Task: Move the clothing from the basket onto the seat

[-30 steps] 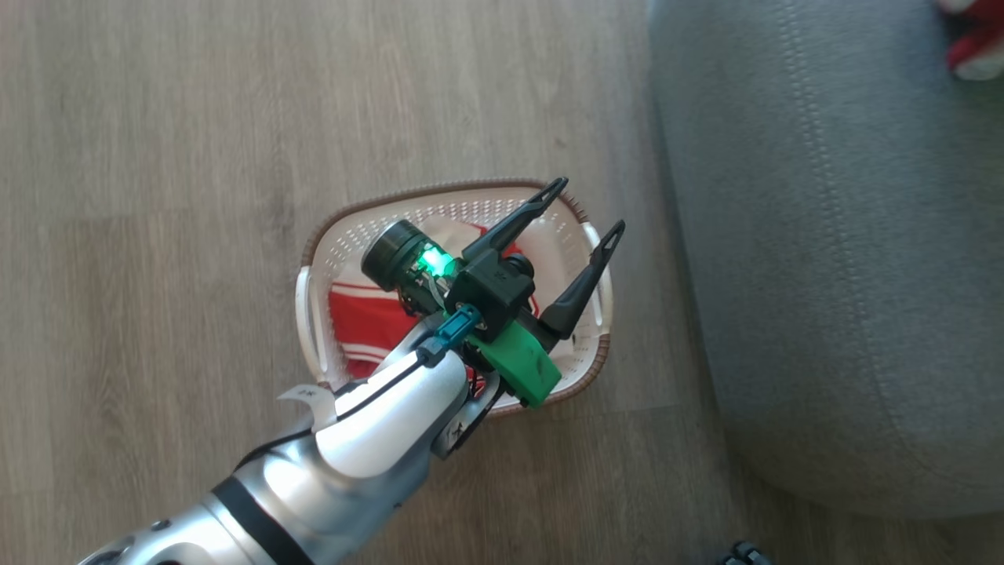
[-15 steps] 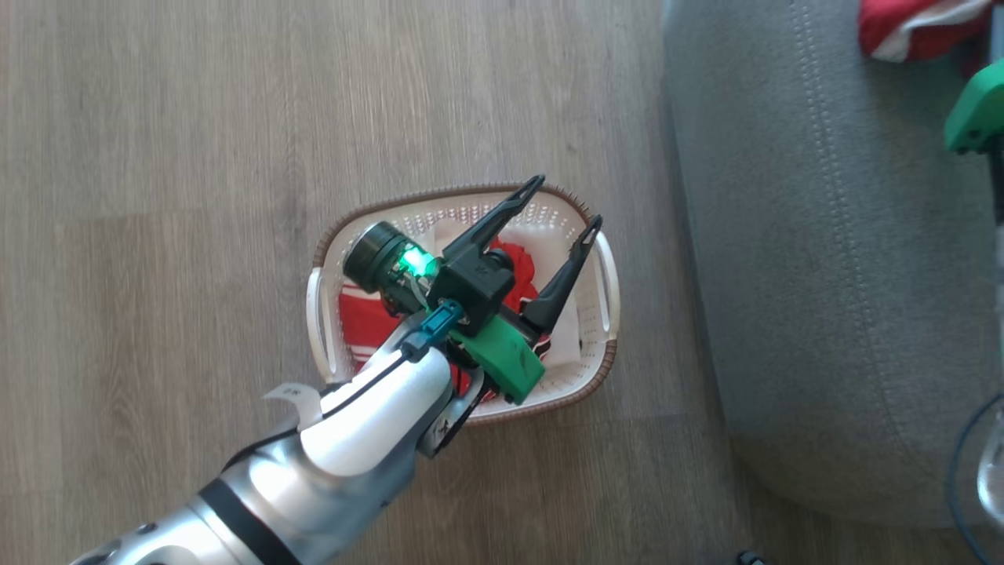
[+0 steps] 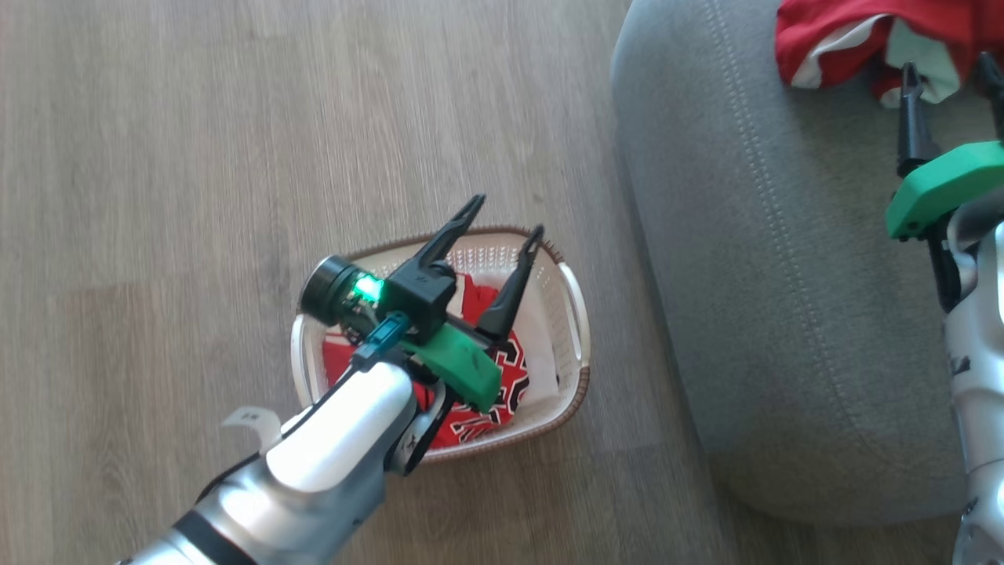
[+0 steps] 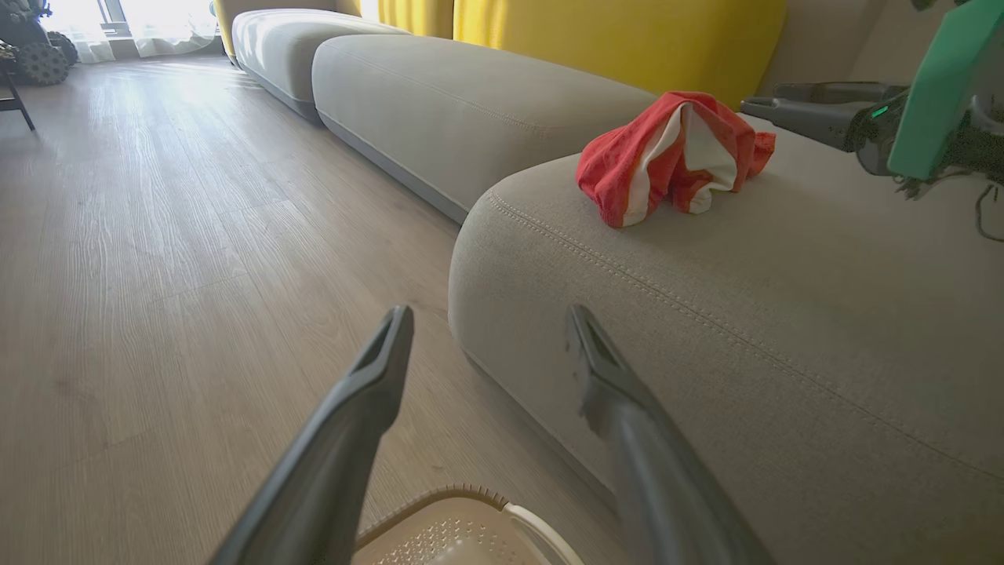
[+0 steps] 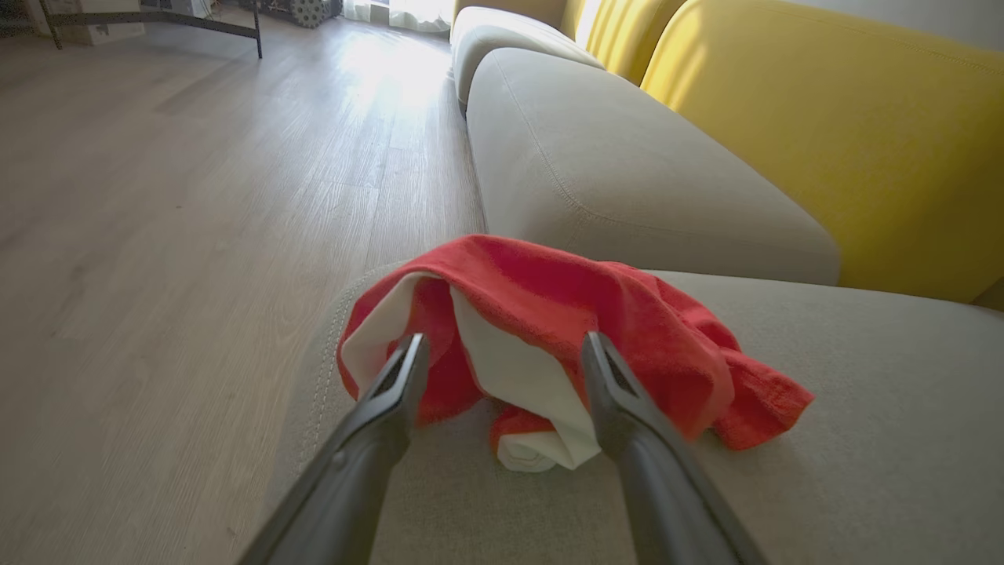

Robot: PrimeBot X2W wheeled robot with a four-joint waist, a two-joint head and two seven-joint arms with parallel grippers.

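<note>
Clothing [image 3: 514, 369] half moved: view swings, right gripper [image 3: 947, 64] spread by piece [image 3: 816, 20] on seat [image 3: 745, 275]; left gripper [image 3: 508, 215] still open over basket [image 3: 576, 314].

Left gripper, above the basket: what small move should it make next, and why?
Probably lower the left gripper, tipping it down, into the basket. It is open and sits above the rim, and red clothing lies inside beneath it, while one red piece already lies on the seat.
</note>
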